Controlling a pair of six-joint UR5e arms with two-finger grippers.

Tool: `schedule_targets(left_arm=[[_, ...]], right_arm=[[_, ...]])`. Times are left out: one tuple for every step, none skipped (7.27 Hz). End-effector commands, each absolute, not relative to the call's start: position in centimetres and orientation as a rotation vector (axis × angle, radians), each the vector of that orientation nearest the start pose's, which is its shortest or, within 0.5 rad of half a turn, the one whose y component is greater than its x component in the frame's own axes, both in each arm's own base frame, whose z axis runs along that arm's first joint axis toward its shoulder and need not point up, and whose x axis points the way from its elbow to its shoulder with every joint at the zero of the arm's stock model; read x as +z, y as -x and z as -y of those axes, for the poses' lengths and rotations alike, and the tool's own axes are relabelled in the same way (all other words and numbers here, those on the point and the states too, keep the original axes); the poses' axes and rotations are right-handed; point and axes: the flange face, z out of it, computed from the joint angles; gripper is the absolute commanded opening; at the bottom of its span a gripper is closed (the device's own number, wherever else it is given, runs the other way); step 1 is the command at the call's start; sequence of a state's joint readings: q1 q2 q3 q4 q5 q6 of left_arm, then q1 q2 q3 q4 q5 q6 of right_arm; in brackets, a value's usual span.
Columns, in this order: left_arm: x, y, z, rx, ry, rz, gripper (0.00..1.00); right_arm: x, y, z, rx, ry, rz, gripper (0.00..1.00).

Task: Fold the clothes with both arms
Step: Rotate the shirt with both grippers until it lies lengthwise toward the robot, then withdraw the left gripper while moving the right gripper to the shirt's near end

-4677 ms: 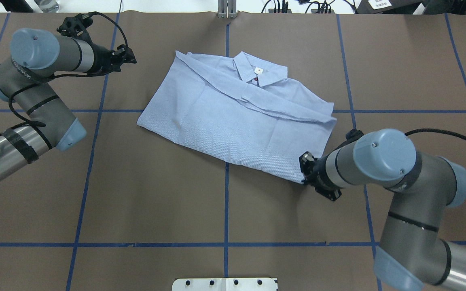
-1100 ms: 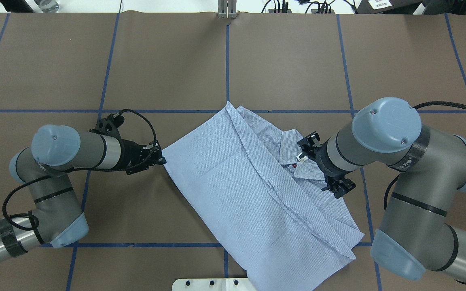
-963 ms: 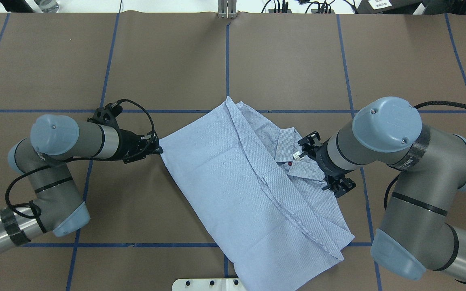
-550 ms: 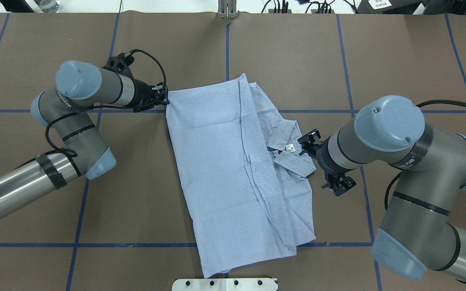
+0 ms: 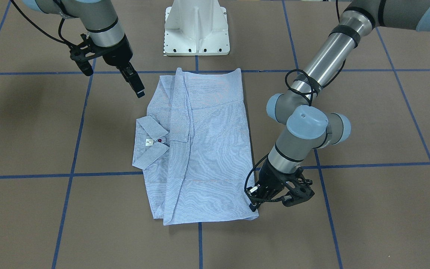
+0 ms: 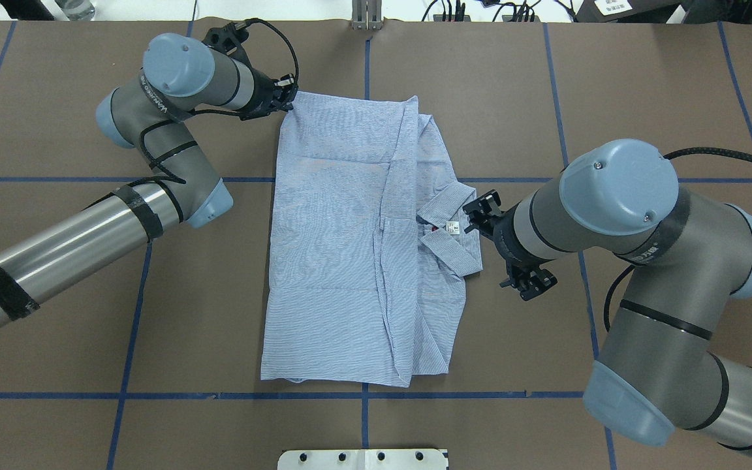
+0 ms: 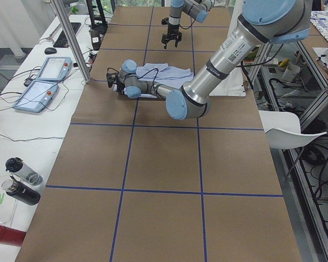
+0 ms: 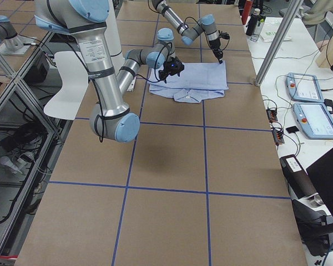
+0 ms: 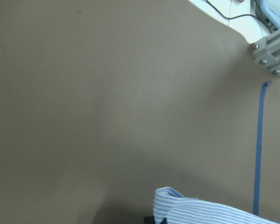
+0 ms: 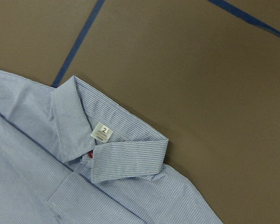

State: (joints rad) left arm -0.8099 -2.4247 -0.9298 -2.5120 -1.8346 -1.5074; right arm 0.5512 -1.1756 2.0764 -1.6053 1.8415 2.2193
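Note:
The clothes are one striped light blue shirt (image 6: 330,248) lying folded into a long rectangle on the brown table, its length running away from me. Its collar (image 6: 461,258) with a white label (image 10: 101,132) points to my right. My left gripper (image 6: 290,103) is shut on the shirt's far left corner, low on the table; the front view shows the left gripper (image 5: 254,207) at that same corner. My right gripper (image 5: 139,93) hangs open above the table beside the collar side, touching nothing. The right wrist view looks down on the collar (image 10: 126,158), with no fingers in it.
The white pedestal base (image 5: 196,26) stands just beyond the shirt's near end. A metal post (image 6: 366,16) rises at the far table edge. Blue tape lines (image 6: 154,178) grid the brown cover. Control tablets (image 7: 44,79) and bottles (image 7: 19,183) sit on the side bench.
My left gripper pulled the shirt's corner far away and slightly rightward, swinging the shirt straight and clear of the near edge. My right gripper let go of the collar area and stands clear of it.

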Motion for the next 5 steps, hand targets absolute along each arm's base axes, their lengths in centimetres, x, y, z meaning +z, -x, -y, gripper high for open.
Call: schedule_targets(left_arm=[[31.1, -45.4, 70.8, -0.503, -0.343, -1.119, 0.64], [32.2, -42.4, 70.6, -0.493, -0.325, -1.135, 0.64], [34.0, -38.9, 67.9, -0.443, -0.264, -1.185, 0.65], [36.4, -35.7, 63.8, -0.412, -0.240, -1.216, 0.66], [36.2, -33.9, 61.3, -0.406, -0.243, -1.230, 0.66]], right_arm=[[21.6, 43.8, 38.3, 1.009, 0.235, 0.906, 1.00], [20.0, 46.9, 37.9, 0.987, 0.224, 0.914, 1.00], [18.6, 48.3, 36.7, 0.959, 0.204, 0.937, 1.00], [18.1, 49.8, 34.1, 0.846, 0.194, 0.943, 1.00], [16.9, 51.4, 32.0, 0.700, 0.167, 0.948, 1.00]])
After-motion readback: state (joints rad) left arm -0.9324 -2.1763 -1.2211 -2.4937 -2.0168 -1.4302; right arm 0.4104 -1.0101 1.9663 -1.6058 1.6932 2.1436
